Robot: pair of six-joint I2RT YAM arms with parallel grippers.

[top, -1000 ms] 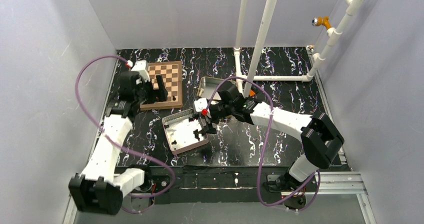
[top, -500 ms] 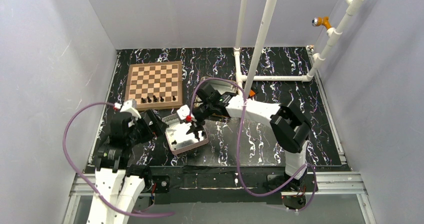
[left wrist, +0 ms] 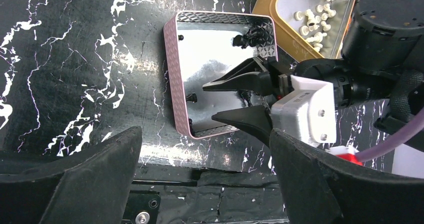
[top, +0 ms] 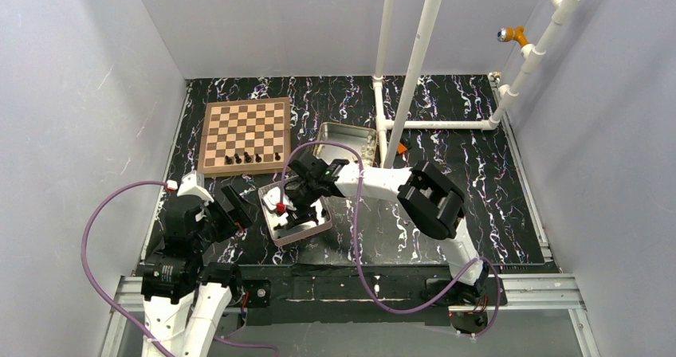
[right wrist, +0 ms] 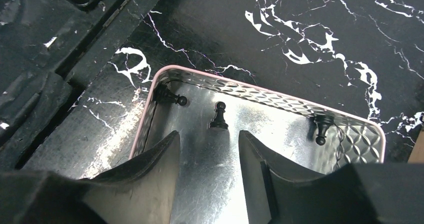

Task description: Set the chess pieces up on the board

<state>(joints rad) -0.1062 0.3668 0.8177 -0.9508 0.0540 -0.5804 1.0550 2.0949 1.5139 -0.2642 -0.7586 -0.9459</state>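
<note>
Right claw (right wrist: 209, 134) now down inside pink tin (left wrist: 172, 79), narrower

- Table (top: 478, 182): black top with white marble-like veining.
- Pink-rimmed tin (left wrist: 171, 74): shallow metal tray lying flat near the table's front edge, left of centre.
- Chessboard (top: 245, 126): flat, behind and to the left of the pink-rimmed tin, apart from it.
- Second tin (top: 351, 132): just behind and to the right of the pink-rimmed tin.
- White pipe frame (top: 438, 123): farther behind and to the right of the pink-rimmed tin.
- Small orange object (top: 401, 147): beyond the second tin; too small to identify.
</note>
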